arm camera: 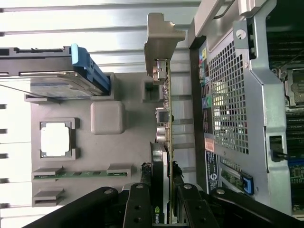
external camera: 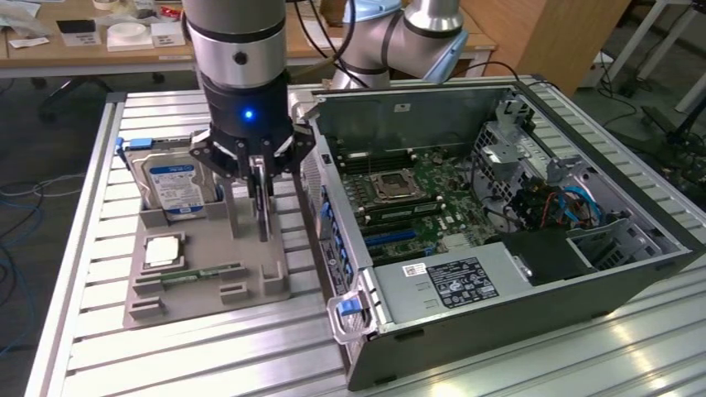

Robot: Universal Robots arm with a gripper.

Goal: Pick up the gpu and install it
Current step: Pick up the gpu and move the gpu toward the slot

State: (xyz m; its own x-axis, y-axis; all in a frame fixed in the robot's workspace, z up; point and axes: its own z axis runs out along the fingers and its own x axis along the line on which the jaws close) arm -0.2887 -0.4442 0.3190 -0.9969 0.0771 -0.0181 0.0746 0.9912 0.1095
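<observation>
The gpu [external camera: 263, 211] stands on edge over the grey holder tray [external camera: 210, 294], just beside the open computer case [external camera: 497, 223]. In the wrist view the gpu [arm camera: 164, 123] appears edge-on as a thin dark board with small components, its silver end bracket [arm camera: 161, 40] at the far end. My gripper [external camera: 260, 184] comes down from above and is shut on the card's upper edge. My gripper [arm camera: 163, 209] has black fingers [arm camera: 140, 206] pressing the board from both sides. I cannot tell whether the card's lower edge still touches the tray.
The tray also holds a hard drive [external camera: 177, 186] with a blue label, a square processor chip [external camera: 162, 251] and a green memory stick [external camera: 204, 273]. The case's motherboard [external camera: 408, 203] lies exposed, with blue slots [external camera: 392, 240]. A second arm [external camera: 414, 29] stands behind the case.
</observation>
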